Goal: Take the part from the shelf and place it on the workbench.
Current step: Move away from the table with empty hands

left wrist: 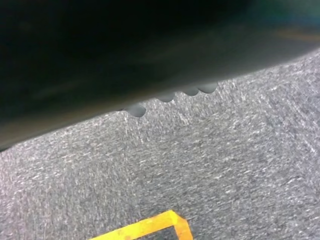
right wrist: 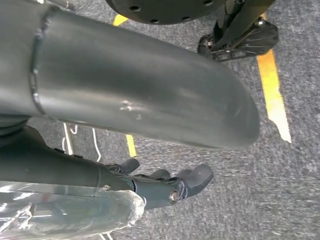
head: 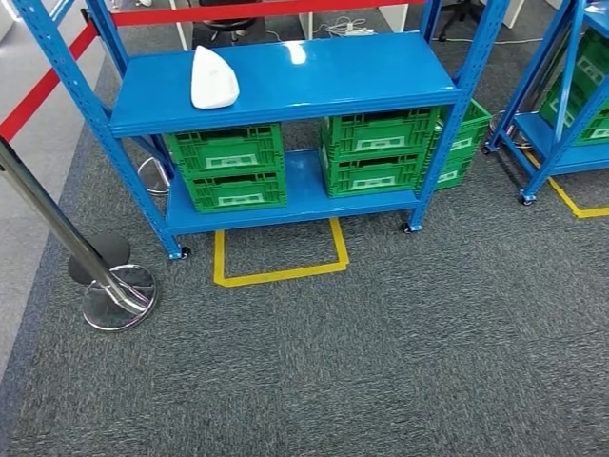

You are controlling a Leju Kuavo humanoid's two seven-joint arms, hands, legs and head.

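- Dark fingers of the right hand (right wrist: 166, 182) show in the right wrist view, stretched out nearly straight and side by side, with the thick grey thumb (right wrist: 151, 95) well apart from them; nothing lies between thumb and fingers, and the hand hangs over grey carpet (right wrist: 234, 200).
- Left hand (left wrist: 170, 95): the left wrist view gives little more than a few blurred rounded tips along a dark edge above the carpet, so I cannot tell how far its fingers are spread or whether they hold anything.
- White part (head: 213, 78): 1, a rounded, roughly triangular piece lying flat on the top board of the blue shelf (head: 344, 76), toward that board's left end, apart from both hands.
- Green crates (head: 226, 164): on the near shelf's lower board, 2 are stacked on the left and 2 stacked on the right (head: 373, 150), with more green crates behind the right stack; their contents cannot be made out through the slatted walls.
- Second blue shelf (head: 567, 114) at the far right, also carrying green crates.
- Yellow floor tape (head: 280, 271): 1 open rectangle marked on the carpet just in front of the near shelf.
- Chrome barrier post (head: 118, 295) on a round base at the left, with a red belt (head: 43, 90) running behind the shelf.
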